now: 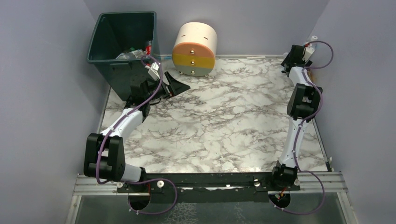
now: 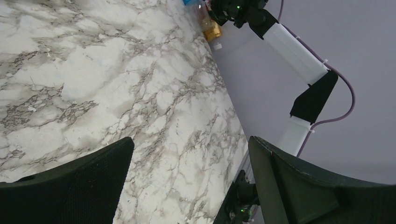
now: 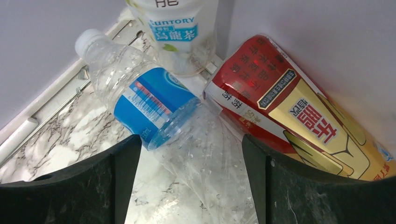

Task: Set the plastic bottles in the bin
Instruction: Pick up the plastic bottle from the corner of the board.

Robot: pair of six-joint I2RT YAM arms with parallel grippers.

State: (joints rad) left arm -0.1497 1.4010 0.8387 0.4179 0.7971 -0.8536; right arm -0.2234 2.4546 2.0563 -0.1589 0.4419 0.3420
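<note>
The dark green bin (image 1: 122, 39) stands at the table's far left corner, with a few plastic bottles (image 1: 135, 52) lying inside. My left gripper (image 1: 179, 87) hangs open and empty just right of the bin; in its wrist view the left gripper (image 2: 191, 149) is over bare marble. My right gripper (image 3: 191, 149) is open in the far right corner. A clear blue-labelled bottle (image 3: 154, 105) lies flat with its lower body between the fingers. Beside it are a red-and-yellow bottle (image 3: 289, 112) and a white tea bottle (image 3: 180, 28). The same corner bottles (image 2: 211, 29) show in the left wrist view.
A round cream, yellow and grey drawer unit (image 1: 194, 43) stands at the back, right of the bin. Grey walls close in the marble table (image 1: 224, 121) on three sides, and the corner bottles rest against them. The arm bases sit on the near rail (image 1: 210, 179).
</note>
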